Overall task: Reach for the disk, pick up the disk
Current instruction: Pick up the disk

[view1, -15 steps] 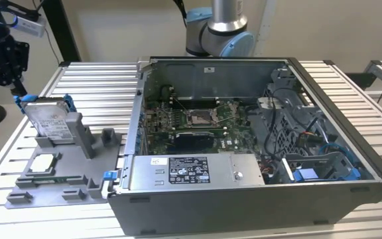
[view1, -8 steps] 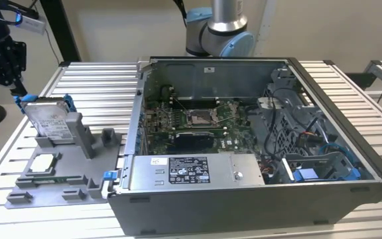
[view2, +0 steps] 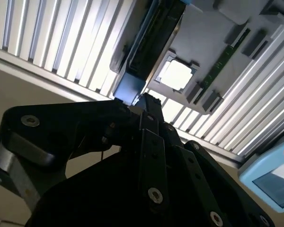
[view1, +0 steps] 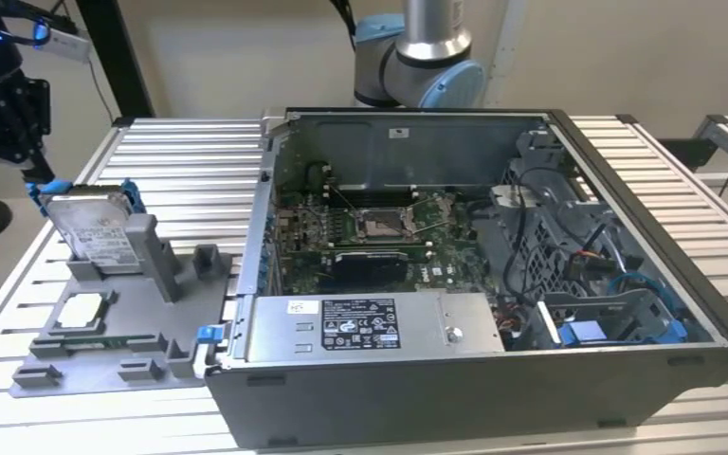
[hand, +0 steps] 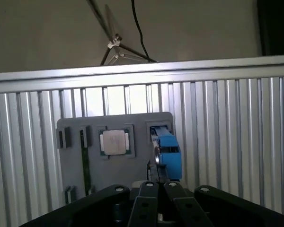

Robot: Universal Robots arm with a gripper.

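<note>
Slatted metal table [view1: 174,142] under bright light, carrying one open computer case [view1: 465,389] and, toward the exterior view's left, one grey fixture tray [view1: 86,365]. One disk [view1: 92,232] stands on edge in that tray, leaning back a touch, blue rails showing, seated between the tray's posts. One gripper [view1: 43,178] sits right at its upper corner! In the first wrist view the gripper [hand: 159,185] has its jaws drawn narrow, nearly together, right at the blue end of the disk [hand: 168,151]. I read that as not yet a pinch on the rail, so the disk is not grasped and the pick-up is still to come, lift not yet made. Getting it out, to my eye, calls for a straight pull along the slot, no twisting against the posts. One small square chip [view1: 82,311] lies flat in the tray, near the disk but apart from it
</note>
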